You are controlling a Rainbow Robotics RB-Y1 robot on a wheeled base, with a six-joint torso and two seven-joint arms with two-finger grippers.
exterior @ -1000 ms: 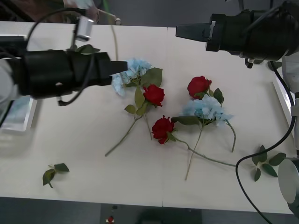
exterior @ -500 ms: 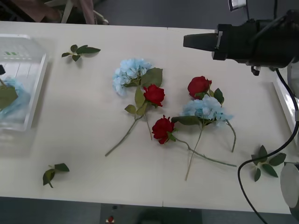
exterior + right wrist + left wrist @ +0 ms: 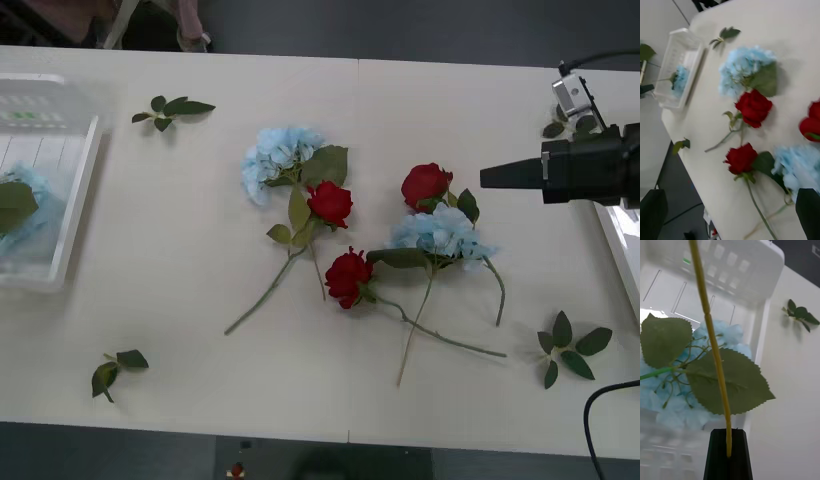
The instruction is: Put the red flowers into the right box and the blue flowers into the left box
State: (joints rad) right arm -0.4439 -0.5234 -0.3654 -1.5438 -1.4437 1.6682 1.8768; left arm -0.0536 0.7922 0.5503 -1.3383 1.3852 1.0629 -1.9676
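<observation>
Three red flowers [image 3: 330,203] [image 3: 425,185] [image 3: 348,277] lie mid-table, their stems crossing two blue flowers [image 3: 280,155] [image 3: 440,232]. The left box [image 3: 72,200] sits at the table's left edge with another blue flower [image 3: 20,212] in it. Over that box [image 3: 763,326], my left gripper [image 3: 729,445] is shut on a thin yellowish stem [image 3: 711,337], whose leaves and blue cluster [image 3: 726,337] are up out of the tray. My right gripper [image 3: 488,177] hovers right of the flowers, and its black fingers [image 3: 808,210] stand open, facing the roses [image 3: 752,107] [image 3: 740,158]. The right box's rim [image 3: 622,245] shows at the far right.
Loose green leaf sprigs lie at the back left [image 3: 170,108], front left [image 3: 115,370], front right [image 3: 570,350] and back right [image 3: 555,128]. A cable [image 3: 600,420] hangs at the front right corner. Bare tabletop lies between the left box and the flowers.
My left arm has swung out of the front view to the left, over the left box. My right arm has pulled back to the right and nearer the front edge.
</observation>
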